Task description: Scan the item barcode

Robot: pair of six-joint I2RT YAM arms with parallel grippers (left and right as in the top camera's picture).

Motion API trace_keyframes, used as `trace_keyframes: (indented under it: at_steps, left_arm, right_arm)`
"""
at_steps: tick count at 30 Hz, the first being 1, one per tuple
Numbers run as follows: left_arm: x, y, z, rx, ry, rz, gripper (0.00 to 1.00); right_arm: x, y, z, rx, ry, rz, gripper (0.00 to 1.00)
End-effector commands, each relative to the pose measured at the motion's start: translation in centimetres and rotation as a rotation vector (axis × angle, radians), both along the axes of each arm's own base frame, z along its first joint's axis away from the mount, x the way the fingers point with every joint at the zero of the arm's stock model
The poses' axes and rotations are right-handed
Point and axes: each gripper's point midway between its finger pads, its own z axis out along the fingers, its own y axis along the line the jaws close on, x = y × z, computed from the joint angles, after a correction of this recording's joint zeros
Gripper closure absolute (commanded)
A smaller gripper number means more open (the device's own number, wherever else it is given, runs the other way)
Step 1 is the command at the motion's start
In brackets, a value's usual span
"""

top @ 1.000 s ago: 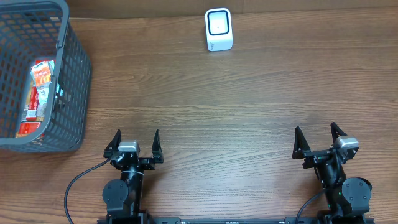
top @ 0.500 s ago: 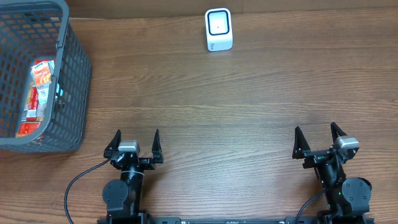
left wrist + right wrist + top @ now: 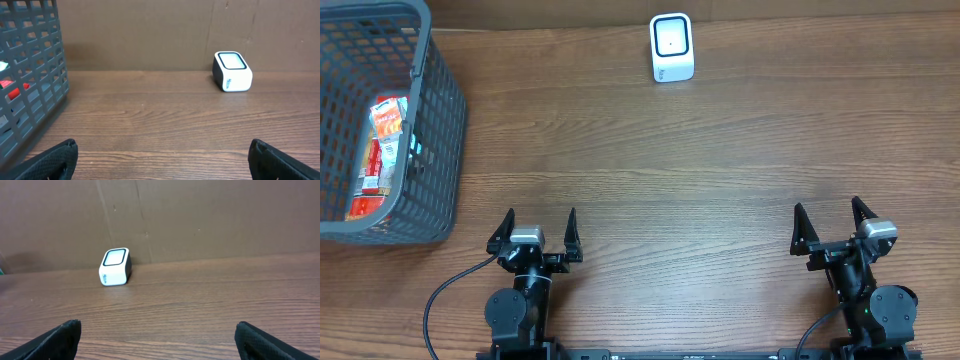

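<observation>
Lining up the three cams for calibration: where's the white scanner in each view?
Overhead: scanner at top centre, near the table's far edge.
Left wrist: scanner right of centre, upper half, by the back wall.
Right wrist: scanner left of centre, by the back wall.
Shared landmark: the seam where the table meets the brown wall, just behind it in every view.

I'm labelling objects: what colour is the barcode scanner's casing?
The scanner is white, with a dark-framed window; the left wrist view shows it best.
</observation>
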Motion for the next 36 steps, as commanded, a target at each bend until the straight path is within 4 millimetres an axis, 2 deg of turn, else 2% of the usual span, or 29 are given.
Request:
trace_keyframes:
  at_steps: [1,10,16,21,26,32,36]
  left_arm:
    - [0.0,-0.2,0.0,0.003,-0.005,-0.006,0.0]
    - [-0.1,-1.0,0.2,-0.018,-0.007,-0.051,0.0]
    - [-1.0,-1.8,1.0,-0.087,0.061,-0.089,0.0]
    - [-3.1,-2.7,3.9,-0.104,0.129,-0.13,0.0]
    - [-5.2,-4.6,8.2,-0.129,0.201,-0.23,0.0]
    - [-6.1,-5.6,13.7,-0.167,0.349,-0.276,0.0]
    - [-6.9,-6.9,16.1,-0.196,0.515,-0.352,0.0]
  right_arm:
    - [0.0,-0.1,-0.2,-0.003,-0.006,-0.004,0.0]
    - [0.0,-0.1,-0.2,-0.003,-0.006,-0.004,0.0]
    - [0.0,-0.1,-0.2,-0.003,-0.006,-0.004,0.0]
    - [0.0,-0.1,-0.2,-0.003,-0.006,-0.004,0.0]
    - [0.0,-0.1,-0.2,-0.003,-0.006,-0.004,0.0]
    - [0.0,-0.1,-0.2,-0.003,-0.006,-0.004,0.0]
    - [0.0,-0.1,-0.2,-0.003,-0.006,-0.004,0.0]
